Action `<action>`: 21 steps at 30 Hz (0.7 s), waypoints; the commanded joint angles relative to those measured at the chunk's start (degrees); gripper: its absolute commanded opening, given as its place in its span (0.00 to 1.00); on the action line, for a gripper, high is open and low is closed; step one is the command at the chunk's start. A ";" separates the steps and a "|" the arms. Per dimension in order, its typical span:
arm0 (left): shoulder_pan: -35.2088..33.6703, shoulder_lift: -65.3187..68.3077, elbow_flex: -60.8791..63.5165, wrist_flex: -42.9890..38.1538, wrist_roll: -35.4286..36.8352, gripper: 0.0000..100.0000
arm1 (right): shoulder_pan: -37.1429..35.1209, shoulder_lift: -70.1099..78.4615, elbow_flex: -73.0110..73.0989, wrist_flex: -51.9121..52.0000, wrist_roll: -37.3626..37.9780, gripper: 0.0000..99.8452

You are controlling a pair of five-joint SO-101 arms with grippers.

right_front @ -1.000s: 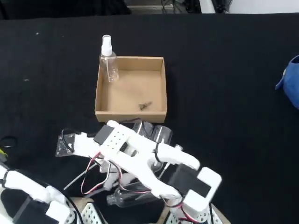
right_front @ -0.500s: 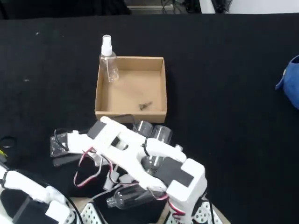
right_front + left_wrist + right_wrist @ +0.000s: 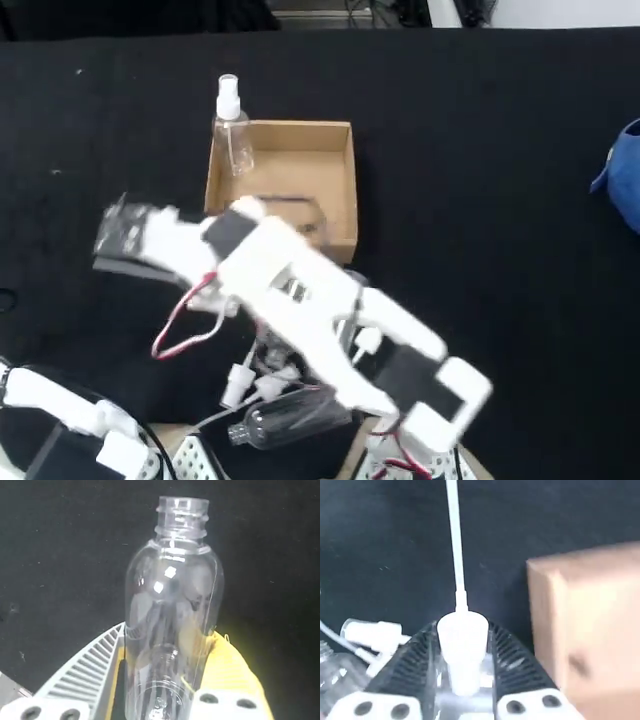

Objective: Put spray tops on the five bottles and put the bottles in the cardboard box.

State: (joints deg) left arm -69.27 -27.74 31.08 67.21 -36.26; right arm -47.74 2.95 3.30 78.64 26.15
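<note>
A white spray top [image 3: 462, 650] with its thin tube pointing straight out sits clamped between the black fingers of the right end effector [image 3: 463, 628]. The cardboard box [image 3: 580, 630] is just beside it. From above, the right arm [image 3: 300, 300] stretches diagonally from its base at the near edge of the table [image 3: 480, 150], with its end effector [image 3: 115, 240] out past the near left corner of the box [image 3: 215, 185].

The left end effector [image 3: 167, 632] grips an uncapped clear bottle [image 3: 172, 580] around its lower body, neck pointing away. One bottle with its top on [image 3: 230, 120] stands upright at the box's far left corner. Loose spray tops [image 3: 250, 380] and another clear bottle [image 3: 290, 420] lie under the right arm.
</note>
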 commanded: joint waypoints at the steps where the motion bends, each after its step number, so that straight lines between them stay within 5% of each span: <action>1: 8.84 -1.32 -3.65 6.51 0.35 0.03 | 7.38 -10.68 -2.86 5.10 -3.34 0.01; 8: 21.14 -18.11 2.95 4.13 3.52 0.03 | 22.42 -24.31 -0.22 11.87 -3.52 0.01; 16: 44.09 -23.74 8.75 -2.11 16.44 0.03 | 49.76 -28.00 11.82 6.24 -4.48 0.01; 21: 52.97 -23.74 10.15 -11.52 26.20 0.03 | 60.84 -28.00 19.12 -5.63 -11.96 0.01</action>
State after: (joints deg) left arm -22.95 -49.71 40.40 63.25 -17.45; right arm 7.30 -22.29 20.00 80.04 18.24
